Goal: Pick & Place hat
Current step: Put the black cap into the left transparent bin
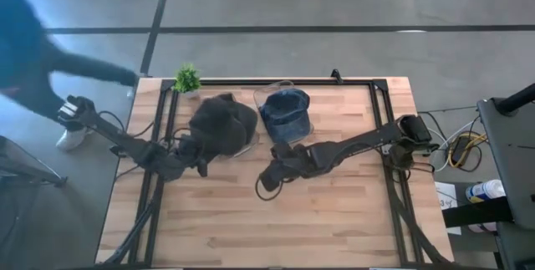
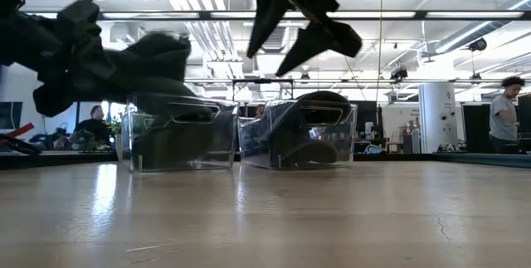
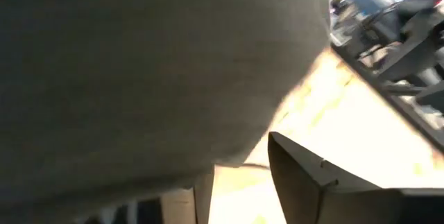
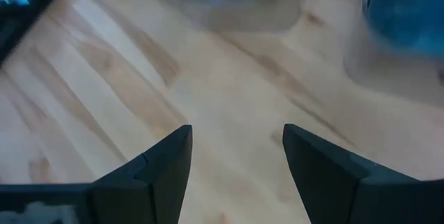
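Note:
A dark grey hat [image 1: 222,123] hangs over the left clear bin [image 2: 178,139], at my left gripper [image 1: 199,155], which is opening to let it go. In the low view the grey hat [image 2: 149,59] floats above that bin's rim. Its cloth [image 3: 139,64] fills most of the left wrist view. A blue hat [image 1: 286,113] sits inside the right clear bin [image 2: 303,135]. My right gripper [image 1: 272,175] is open and raised above the bare table on the near side of the blue hat's bin; it also shows in the low view [image 2: 300,27] and in its own wrist view [image 4: 236,161]. My left gripper is letting go of the grey hat at its near-left edge [image 1: 205,143], coming at it from the table's near-left side. The cloth itself hides the place of contact in the wrist view, where only one finger [image 3: 312,175] shows. The hat is lifted clear and bulges away over the left bin.
A small green plant [image 1: 187,78] stands at the table's far-left corner. A person's blue sleeve [image 1: 33,44] reaches in beyond the table's far left. Black frame rails [image 1: 380,111] run along the table's sides. Bare wood [image 1: 276,228] lies toward the near edge.

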`<state>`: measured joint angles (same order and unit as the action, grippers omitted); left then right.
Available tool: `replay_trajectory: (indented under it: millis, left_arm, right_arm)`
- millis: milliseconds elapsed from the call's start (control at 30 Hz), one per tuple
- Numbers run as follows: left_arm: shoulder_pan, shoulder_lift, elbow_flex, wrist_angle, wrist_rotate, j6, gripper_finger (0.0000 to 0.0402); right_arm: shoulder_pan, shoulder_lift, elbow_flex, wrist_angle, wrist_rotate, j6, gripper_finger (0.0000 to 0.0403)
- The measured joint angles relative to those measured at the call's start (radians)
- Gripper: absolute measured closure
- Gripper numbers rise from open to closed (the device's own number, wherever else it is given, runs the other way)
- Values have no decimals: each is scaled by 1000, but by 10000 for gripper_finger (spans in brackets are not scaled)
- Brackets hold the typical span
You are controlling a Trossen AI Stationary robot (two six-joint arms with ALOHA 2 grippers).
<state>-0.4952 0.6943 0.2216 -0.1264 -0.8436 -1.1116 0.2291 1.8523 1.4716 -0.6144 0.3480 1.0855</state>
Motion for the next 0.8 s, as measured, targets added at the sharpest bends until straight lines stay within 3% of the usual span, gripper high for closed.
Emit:
replay_trajectory:
  millis: [267,433,600,800]
  left_arm:
    - [69,93,21,-51,97,-136,262]
    - [125,124,78,-60,106,-9,262]
    - [188,181,127,-66,214,75,262]
    - [237,229,244,-202,170,214,262]
  right_arm:
    - [-68,0,45,57,-45,-83,177]
    - [-127,0,60,184,-66,-152,177]
    - [-206,8,74,281,-80,-216,177]
    - [-267,49,76,308,-152,-236,177]
